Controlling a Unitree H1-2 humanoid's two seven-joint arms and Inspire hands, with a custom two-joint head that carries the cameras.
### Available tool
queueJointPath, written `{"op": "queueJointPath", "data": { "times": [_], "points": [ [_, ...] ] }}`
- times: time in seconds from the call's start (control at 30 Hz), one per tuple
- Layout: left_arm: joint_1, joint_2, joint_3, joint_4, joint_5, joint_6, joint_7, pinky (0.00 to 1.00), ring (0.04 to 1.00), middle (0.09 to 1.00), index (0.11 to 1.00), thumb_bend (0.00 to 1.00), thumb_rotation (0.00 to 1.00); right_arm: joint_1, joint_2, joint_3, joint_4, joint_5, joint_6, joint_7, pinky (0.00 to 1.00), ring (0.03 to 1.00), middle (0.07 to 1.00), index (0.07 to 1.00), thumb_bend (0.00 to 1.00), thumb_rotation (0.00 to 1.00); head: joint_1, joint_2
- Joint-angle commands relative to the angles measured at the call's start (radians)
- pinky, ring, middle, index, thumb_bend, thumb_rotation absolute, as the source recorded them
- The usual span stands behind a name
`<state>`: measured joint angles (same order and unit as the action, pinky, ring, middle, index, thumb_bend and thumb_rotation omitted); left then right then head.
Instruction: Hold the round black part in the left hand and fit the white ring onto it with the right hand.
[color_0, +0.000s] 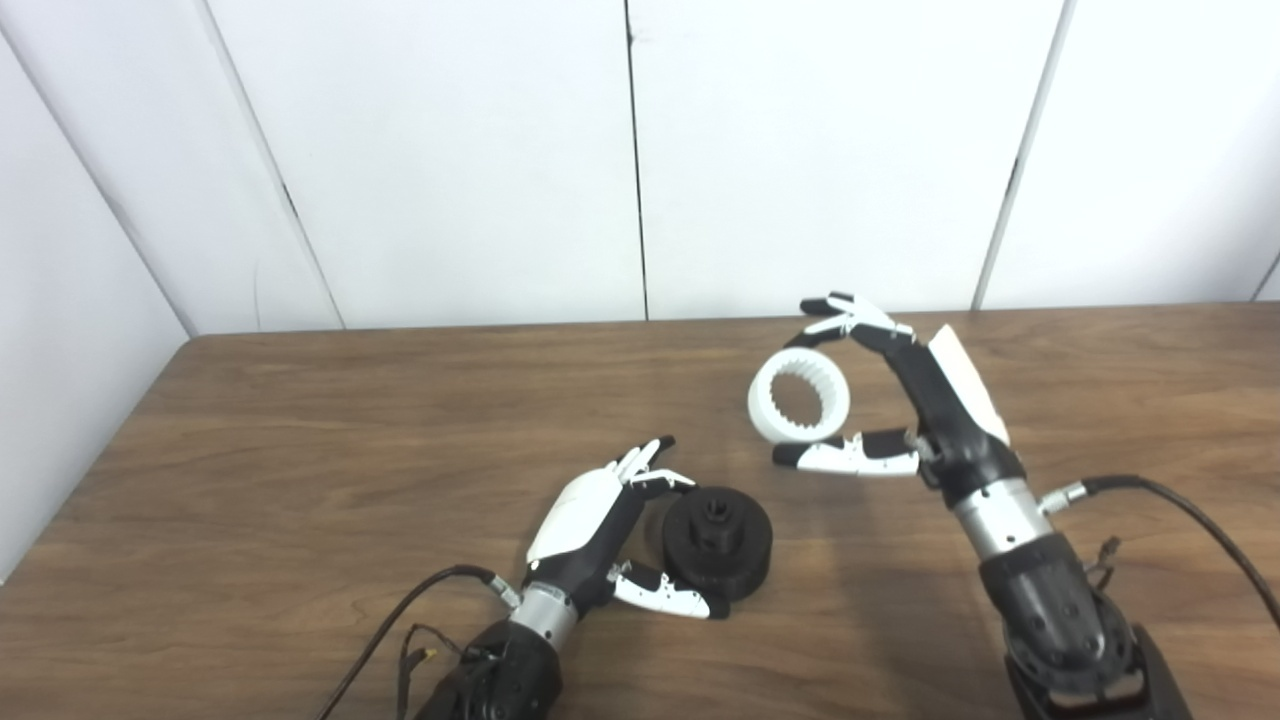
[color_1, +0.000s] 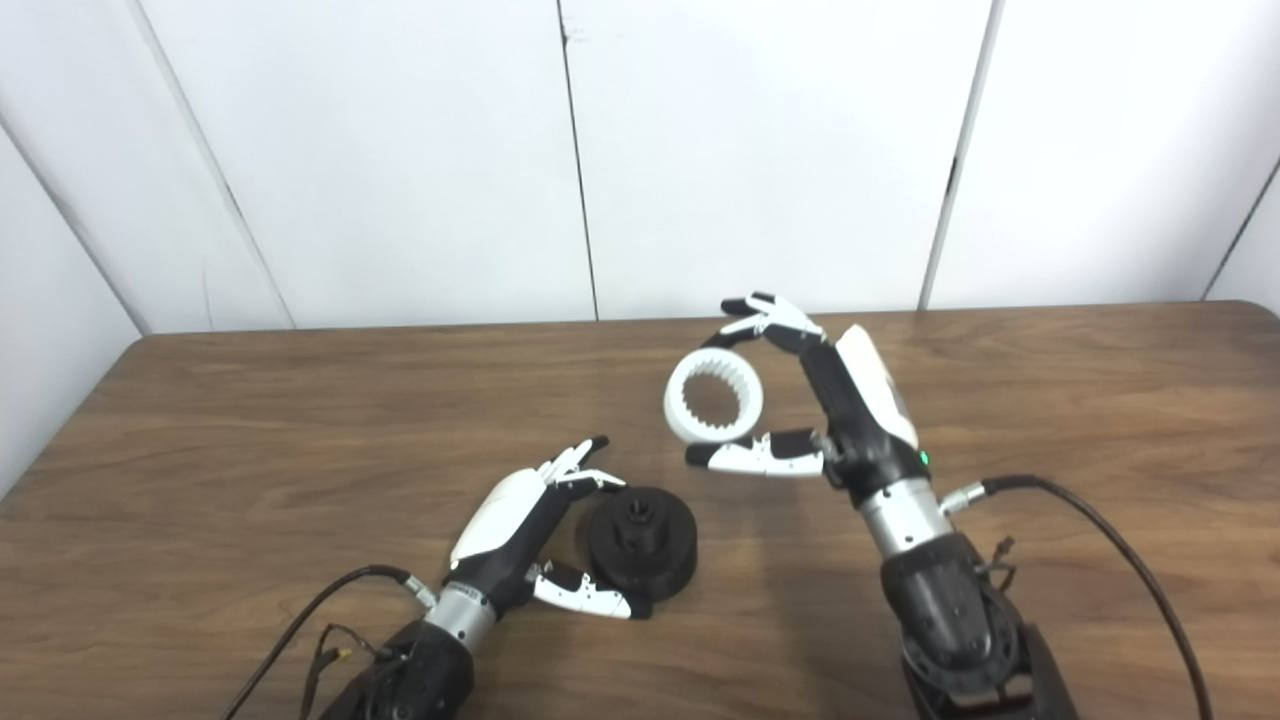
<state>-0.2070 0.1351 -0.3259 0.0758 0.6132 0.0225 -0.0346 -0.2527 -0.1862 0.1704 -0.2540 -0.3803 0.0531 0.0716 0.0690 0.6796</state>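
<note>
The surface (color_0: 300, 420) is a brown wood-grain top set against white wall panels (color_0: 450, 150); it carries both task items and both arms.

The right robot hand (color_0: 880, 400) is raised toward the far middle of the surface. Its fingers curl over the top of the white ring (color_0: 798, 396) and its thumb lies under the lower rim, so it is gripping the ring, which appears to be lifted clear of the wood, standing on edge with its bore facing the cameras.

The left robot hand (color_0: 610, 530) is near the front edge, cupped around the left side of the round black part (color_0: 718, 543). Fingertips touch the upper rim and the thumb lies along the lower edge. Whether this is a firm grip cannot be told; the part appears to rest on the surface.

Progress, as judged: the ring is picked up; the black part is contacted but not lifted. Ring and part are well apart, so fitting is not yet done. Remaining: secure the part, bring the ring over, align, seat.

Condition of items: the ring is thick-walled with teeth lining its inner bore. The black part is a squat disc with a raised central hub carrying a small socket. A black cable (color_0: 1180, 510) trails from the right wrist.
</note>
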Motion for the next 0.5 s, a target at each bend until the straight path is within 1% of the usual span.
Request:
{"op": "queueJointPath", "data": {
  "times": [0.0,0.07,0.23,0.37,0.47],
  "points": [
    [-0.035,0.001,-0.002,0.001,0.018,-0.003,0.011,1.0,1.0,1.0,0.643,0.9,0.27,-0.022,0.014,0.003,-0.054,0.002,0.005,0.012,0.9,0.913,0.825,0.481,0.52,0.14,0.001,0.001],
    [-0.036,0.0,-0.003,0.002,0.018,-0.002,0.01,1.0,1.0,1.0,0.644,0.9,0.27,-0.008,0.016,0.01,-0.071,0.0,0.014,0.025,0.91,0.917,0.827,0.481,0.52,0.14,0.003,0.001],
    [-0.035,-0.001,-0.003,0.0,0.016,-0.001,0.01,1.0,1.0,1.0,0.643,0.9,0.26,0.013,0.017,0.03,-0.101,-0.015,0.033,0.056,0.88,0.909,0.827,0.482,0.52,0.14,0.0,0.002],
    [-0.035,-0.001,-0.004,0.001,0.017,-0.003,0.01,1.0,1.0,1.0,0.643,0.9,0.27,0.011,0.019,0.046,-0.103,-0.025,0.053,0.081,0.86,0.905,0.828,0.482,0.52,0.14,0.0,0.004],
    [-0.035,-0.002,-0.004,-0.001,0.016,0.001,0.007,1.0,1.0,1.0,0.644,0.9,0.27,-0.001,0.025,0.049,-0.089,-0.016,0.062,0.098,0.88,0.909,0.826,0.481,0.52,0.14,0.0,0.004]
  ]
}}
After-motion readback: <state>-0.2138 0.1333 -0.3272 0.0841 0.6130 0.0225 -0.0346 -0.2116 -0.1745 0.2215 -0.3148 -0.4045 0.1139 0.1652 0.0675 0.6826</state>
